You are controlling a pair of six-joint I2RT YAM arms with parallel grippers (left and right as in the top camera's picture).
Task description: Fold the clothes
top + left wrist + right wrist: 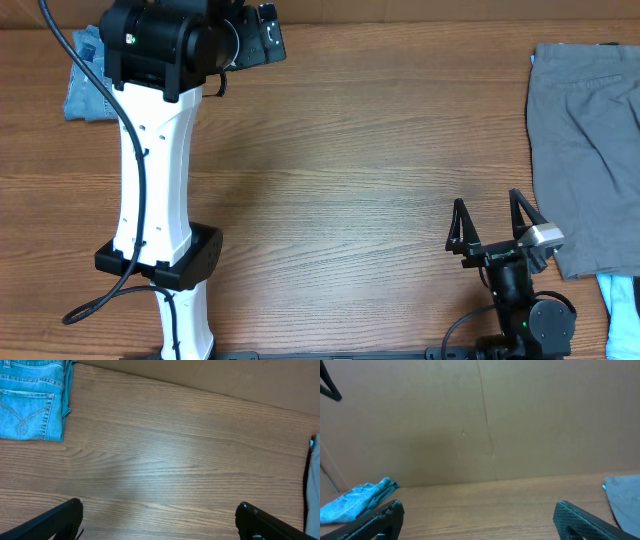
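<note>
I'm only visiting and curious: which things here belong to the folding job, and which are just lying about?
For the job: blue jeans, lying folded at the far left; left gripper, open; right gripper, open.
Lying about: grey garment at the right edge; light blue cloth near it.

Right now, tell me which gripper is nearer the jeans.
Left. The left gripper hovers open beside the jeans at the far side of the table; the right gripper hangs open over the right side, well across from them.

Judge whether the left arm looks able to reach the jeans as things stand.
Probably yes: the left gripper hangs open close to the jeans, and only table lies between them.
</note>
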